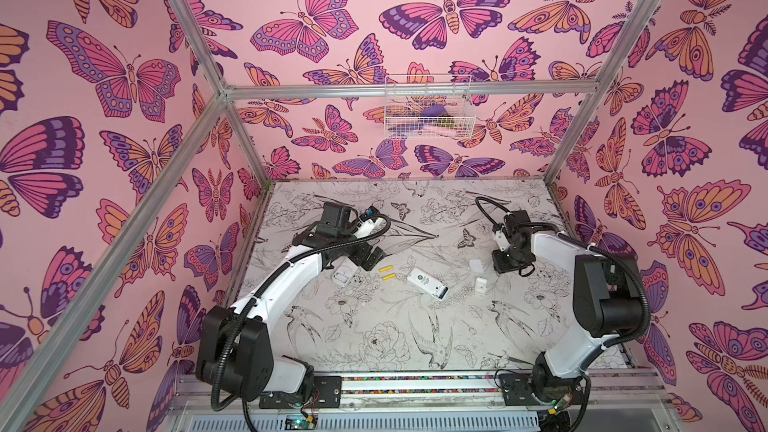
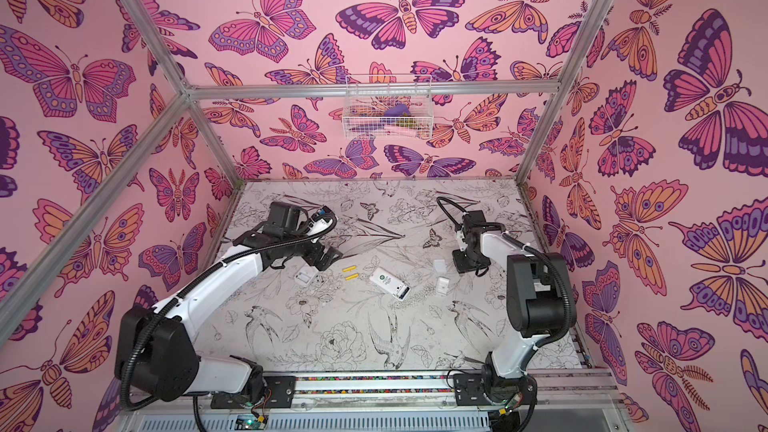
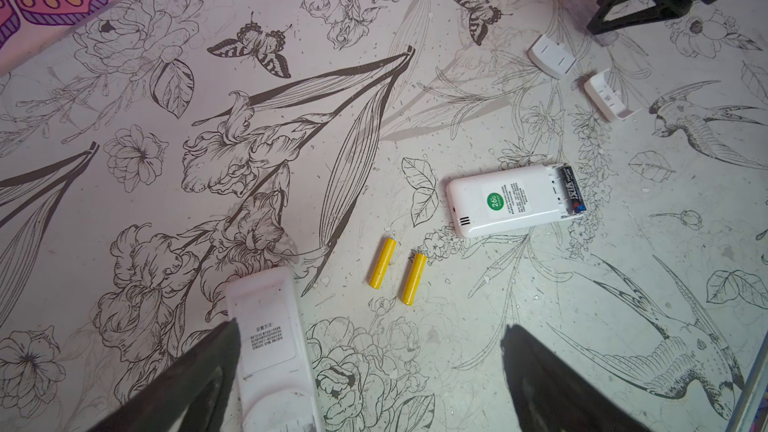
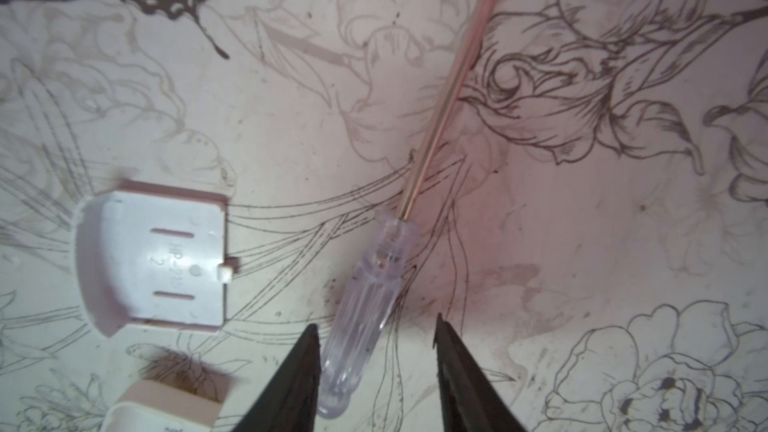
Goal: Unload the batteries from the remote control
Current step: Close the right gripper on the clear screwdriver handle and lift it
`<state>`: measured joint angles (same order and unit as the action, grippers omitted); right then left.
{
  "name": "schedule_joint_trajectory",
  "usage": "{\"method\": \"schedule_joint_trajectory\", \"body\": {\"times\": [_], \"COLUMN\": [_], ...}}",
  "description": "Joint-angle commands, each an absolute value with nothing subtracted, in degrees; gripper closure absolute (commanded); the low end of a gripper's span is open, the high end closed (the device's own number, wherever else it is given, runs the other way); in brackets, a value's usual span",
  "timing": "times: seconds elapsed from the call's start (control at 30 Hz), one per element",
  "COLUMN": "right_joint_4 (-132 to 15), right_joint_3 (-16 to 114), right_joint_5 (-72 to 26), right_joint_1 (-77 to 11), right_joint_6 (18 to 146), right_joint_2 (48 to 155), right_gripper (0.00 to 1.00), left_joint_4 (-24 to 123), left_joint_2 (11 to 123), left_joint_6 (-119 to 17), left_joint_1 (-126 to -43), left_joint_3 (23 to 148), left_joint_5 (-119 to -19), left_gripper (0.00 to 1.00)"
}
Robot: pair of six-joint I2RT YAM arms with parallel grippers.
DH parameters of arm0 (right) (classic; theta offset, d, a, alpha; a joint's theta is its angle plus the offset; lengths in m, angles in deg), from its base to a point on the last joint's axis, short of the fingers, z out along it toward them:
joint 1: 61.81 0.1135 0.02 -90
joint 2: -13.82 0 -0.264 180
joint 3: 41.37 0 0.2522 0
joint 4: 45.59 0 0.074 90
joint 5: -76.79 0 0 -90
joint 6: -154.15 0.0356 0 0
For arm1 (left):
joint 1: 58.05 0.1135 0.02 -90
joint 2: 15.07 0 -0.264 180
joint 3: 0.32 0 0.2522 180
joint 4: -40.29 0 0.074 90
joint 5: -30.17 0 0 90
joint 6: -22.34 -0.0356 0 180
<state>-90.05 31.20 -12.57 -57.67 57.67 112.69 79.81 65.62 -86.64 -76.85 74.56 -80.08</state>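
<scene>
The left end effector (image 3: 370, 328) is held spread to its widest and empty, poised just above a second white remote (image 3: 266, 347), whose end lies partly between the fingers. The right end effector (image 4: 376, 324) is seen half open. Its fingers are set either side of the clear handle of a screwdriver (image 4: 374, 280), with a gap showing on one side, so nothing is clamped yet. The tool is probably wanted as a lever.

The green-stickered remote (image 3: 511, 201) is laid face down near the middle of the desk (image 3: 457, 367), so its open compartment is exposed. One dark battery (image 3: 573, 193) is seated in that compartment, at the end turned towards the right arm. Two yellow batteries (image 3: 382, 261) lie side by side just beside the remote's opposite end, apparently parked clear of the work. Two white covers (image 3: 550, 56) have been set down beyond the compartment end, near the screwdriver. The task is judged partly done, with the dark cell left to be freed.
</scene>
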Motion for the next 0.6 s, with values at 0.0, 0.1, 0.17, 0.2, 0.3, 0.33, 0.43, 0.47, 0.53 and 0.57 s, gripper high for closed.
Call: {"method": "schedule_joint_trajectory", "body": {"times": [0.0,0.1,0.17,0.2,0.3,0.33,0.43,0.47,0.53,0.57], "right_joint_4": [-89.66,-89.75,-88.67,-88.6,-90.28,-90.29,-89.16,-89.06,-89.84,-89.92], "right_joint_3": [30.57,30.82,30.37,30.36,31.05,31.01,30.33,30.22,30.46,30.49], "right_joint_5": [-11.75,-11.01,-10.7,-11.05,-11.61,-11.15,-10.83,-11.28,-12.07,-12.06], "right_joint_1": [-57.95,-57.95,-58.08,-58.06,-58.14,-58.21,-58.21,-58.21,-58.21,-58.21], "right_joint_6": [57.47,57.47,57.72,57.84,57.56,57.42,57.64,57.72,57.47,57.3], "right_joint_2": [114.18,114.47,114.52,114.67,114.91,114.69,113.85,113.64,113.19,112.79], "right_gripper": [0.57,0.6,0.66,0.67,0.7,0.72,0.77,0.78,0.8,0.81], "left_joint_4": [79.89,80.6,80.02,79.55,79.95,80.16,79.17,79.1,79.44,79.55], "left_joint_2": [64.85,64.33,64.56,64.45,63.77,63.77,64.23,64.03,63.54,63.5], "left_joint_6": [-86.11,-85.8,-86.35,-86.42,-85.42,-85.65,-86.55,-86.28,-85.46,-85.54], "left_joint_1": [-76.42,-75.87,-75.71,-75.73,-75.3,-75.14,-75.01,-75.01,-74.71,-74.58], "left_joint_3": [73.37,73.93,73.18,72.78,73.19,73.29,72.47,72.37,72.7,72.85], "left_joint_5": [-81.73,-82.5,-82.33,-82.33,-83.42,-83.42,-83.03,-83.22,-84.28,-84.29], "left_gripper": [0.0,0.0,0.0,0.0,0.0,0.0,0.0,0.0,0.01,0.0]}}
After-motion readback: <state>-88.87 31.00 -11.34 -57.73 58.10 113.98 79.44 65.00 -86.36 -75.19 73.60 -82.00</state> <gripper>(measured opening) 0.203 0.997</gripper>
